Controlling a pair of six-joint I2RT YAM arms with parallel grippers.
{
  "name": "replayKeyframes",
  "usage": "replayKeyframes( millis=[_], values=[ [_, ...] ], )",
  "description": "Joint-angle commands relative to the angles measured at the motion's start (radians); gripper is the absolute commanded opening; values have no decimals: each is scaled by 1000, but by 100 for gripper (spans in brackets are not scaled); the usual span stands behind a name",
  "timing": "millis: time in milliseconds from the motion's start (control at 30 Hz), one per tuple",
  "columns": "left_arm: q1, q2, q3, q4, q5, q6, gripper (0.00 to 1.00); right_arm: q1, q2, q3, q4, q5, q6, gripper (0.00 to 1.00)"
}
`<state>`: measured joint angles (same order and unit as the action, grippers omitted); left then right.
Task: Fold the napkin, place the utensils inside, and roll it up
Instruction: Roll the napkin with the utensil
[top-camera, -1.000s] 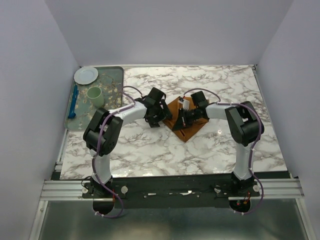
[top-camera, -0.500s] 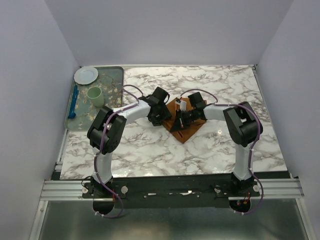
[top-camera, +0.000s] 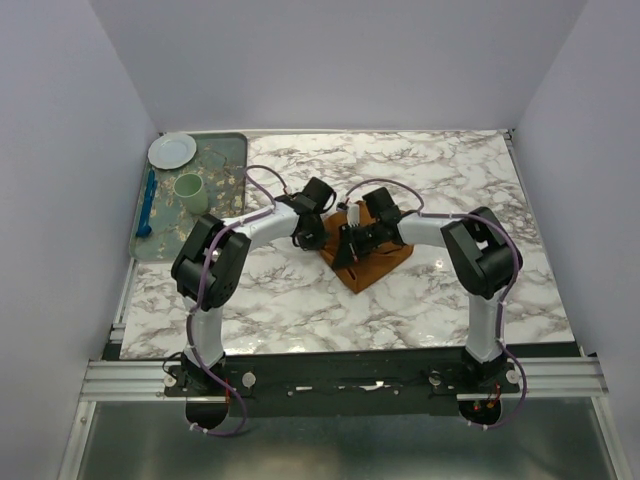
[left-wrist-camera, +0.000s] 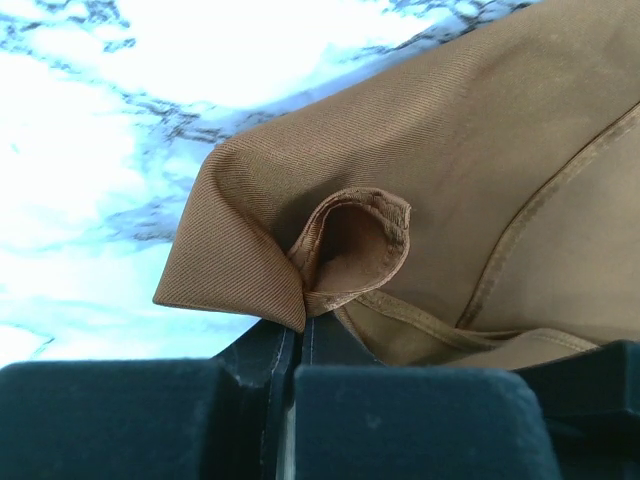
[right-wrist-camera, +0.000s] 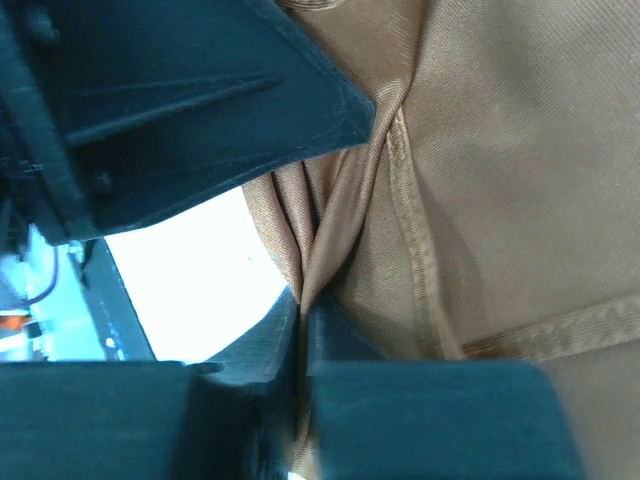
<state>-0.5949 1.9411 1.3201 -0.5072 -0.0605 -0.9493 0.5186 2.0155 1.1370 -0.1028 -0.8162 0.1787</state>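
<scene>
Rust-orange napkin is lying mid-tabletop. The left end effector is pinching its left corner tight, and the right end effector is nipping a fold alongside. Folding seems underway; the next move is likely tugging that corner slightly left and letting it go.

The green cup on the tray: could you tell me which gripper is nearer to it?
Left. The left gripper, on the napkin, sits right of the cup; the right gripper is farther right.
</scene>
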Motion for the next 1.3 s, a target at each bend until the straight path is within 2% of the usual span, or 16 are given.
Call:
replayKeyframes(
  millis=[0, 167, 267, 433, 667, 767, 867, 900, 967, 1000, 1133, 1200, 1233, 1267],
  values=[
    [6, -34, -31, -86, 17, -20, 0, 55, -95, -51, -61, 204, -41, 30],
    [4, -45, -84, -90, 99, -118, 0, 112, -191, -106, -81, 399, -18, 48],
    [4, -66, -110, -86, 105, -154, 0, 155, -233, -125, -95, 518, -22, 53],
    [6, -96, -122, -85, 132, -190, 0, 247, -265, -128, -95, 695, -33, 56],
    [6, -111, -130, -88, 156, -192, 0, 382, -215, -57, -144, 998, -24, 57],
    [4, -116, -147, -88, 165, -198, 0, 409, -186, -40, -149, 1080, -13, 51],
    [4, -123, -163, -88, 179, -203, 0, 411, -166, -42, -149, 1101, 8, 38],
    [4, -126, -168, -86, 177, -203, 0, 411, -163, -43, -149, 1097, 8, 29],
    [6, -137, -179, -86, 163, -195, 0, 409, -166, -52, -141, 1066, 2, 21],
    [7, -140, -183, -86, 162, -194, 0, 409, -169, -68, -134, 1054, 1, 12],
    [12, -165, -194, -53, 162, -145, 0, 391, -201, -137, -65, 921, -21, 2],
    [14, -200, -211, -19, 145, -108, 8, 374, -212, -163, -14, 781, -41, 1],
    [18, -215, -219, -8, 136, -98, 22, 354, -213, -187, -3, 749, -33, 1],
    [20, -256, -235, 21, 125, -80, 30, 339, -213, -201, 32, 638, -33, 1]
  ],
)
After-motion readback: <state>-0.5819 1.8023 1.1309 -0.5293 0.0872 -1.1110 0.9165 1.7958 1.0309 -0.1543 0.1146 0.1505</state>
